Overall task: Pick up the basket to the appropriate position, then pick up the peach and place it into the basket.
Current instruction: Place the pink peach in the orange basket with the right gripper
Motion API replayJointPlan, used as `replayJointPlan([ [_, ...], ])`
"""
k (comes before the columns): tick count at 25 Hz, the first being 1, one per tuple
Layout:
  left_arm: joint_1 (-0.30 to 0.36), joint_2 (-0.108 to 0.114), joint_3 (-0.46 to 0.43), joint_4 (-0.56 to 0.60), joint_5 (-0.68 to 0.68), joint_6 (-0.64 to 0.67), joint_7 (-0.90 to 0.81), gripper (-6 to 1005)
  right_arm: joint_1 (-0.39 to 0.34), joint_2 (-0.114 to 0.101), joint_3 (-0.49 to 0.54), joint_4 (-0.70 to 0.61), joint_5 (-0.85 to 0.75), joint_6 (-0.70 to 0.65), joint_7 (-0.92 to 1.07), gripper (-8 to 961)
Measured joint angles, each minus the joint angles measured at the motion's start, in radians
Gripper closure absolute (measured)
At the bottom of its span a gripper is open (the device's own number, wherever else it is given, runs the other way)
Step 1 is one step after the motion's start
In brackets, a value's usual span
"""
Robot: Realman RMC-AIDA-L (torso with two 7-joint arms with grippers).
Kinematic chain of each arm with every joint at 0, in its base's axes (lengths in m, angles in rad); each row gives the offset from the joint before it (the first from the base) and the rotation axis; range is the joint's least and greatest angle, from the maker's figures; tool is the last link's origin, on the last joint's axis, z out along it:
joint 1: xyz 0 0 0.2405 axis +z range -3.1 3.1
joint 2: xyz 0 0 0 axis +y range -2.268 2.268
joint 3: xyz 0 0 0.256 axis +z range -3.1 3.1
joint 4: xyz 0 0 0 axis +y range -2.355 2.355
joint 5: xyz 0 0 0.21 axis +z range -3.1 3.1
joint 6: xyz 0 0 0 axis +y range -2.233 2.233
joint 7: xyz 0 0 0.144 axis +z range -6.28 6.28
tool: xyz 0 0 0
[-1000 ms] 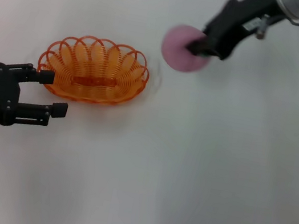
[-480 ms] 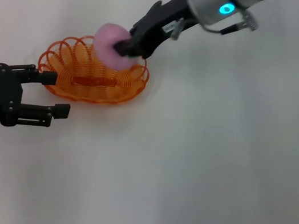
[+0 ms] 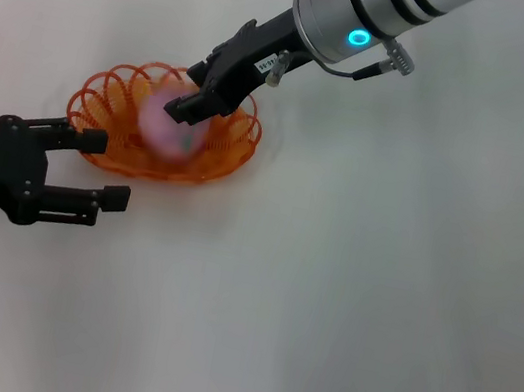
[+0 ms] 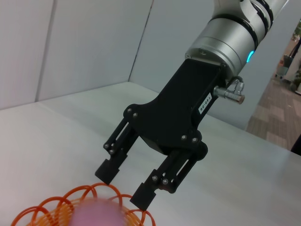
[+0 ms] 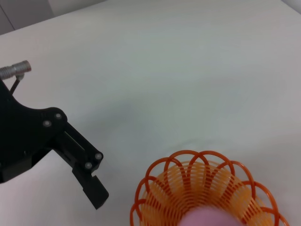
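Note:
The orange wire basket [image 3: 234,151] sits on the white table at the left. The pink peach [image 3: 166,124] is blurred inside it, just under my right gripper [image 3: 193,106], which hovers over the basket with its jaws open and empty. The left wrist view shows that gripper [image 4: 123,185] with fingers apart above the peach [image 4: 96,214] and the basket rim [image 4: 44,209]. The right wrist view shows one black finger [image 5: 89,181], the basket [image 5: 157,188] and the top of the peach [image 5: 211,220]. My left gripper [image 3: 99,167] is open, beside the basket's left end.
The white table [image 3: 356,294] extends bare to the right and front of the basket. A pale wall and corner stand behind the right arm in the left wrist view.
My right arm carried the peach left to above the basket, then opened; the peach has left the fingers and dropped into the basket. My left gripper shifted slightly right.

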Motion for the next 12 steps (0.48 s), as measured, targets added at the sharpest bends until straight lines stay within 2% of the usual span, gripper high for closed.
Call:
replayJointPlan([
  [1,-0.001,0.0,0.004,0.0,0.0,0.0,0.0,156,-0.001,0.0,0.0,0.0,0.0,0.0,0.0,438],
  [8,-0.002,0.0,0.001,0.002,0.0,0.001,0.001,156,-0.014,-0.004,0.01,-0.01,0.009,-0.009,0.0,274],
  [12,0.002,0.001,-0.007,0.009,-0.003,0.005,0.0,156,-0.106,-0.013,0.047,-0.125,0.076,-0.054,-0.031,181],
])
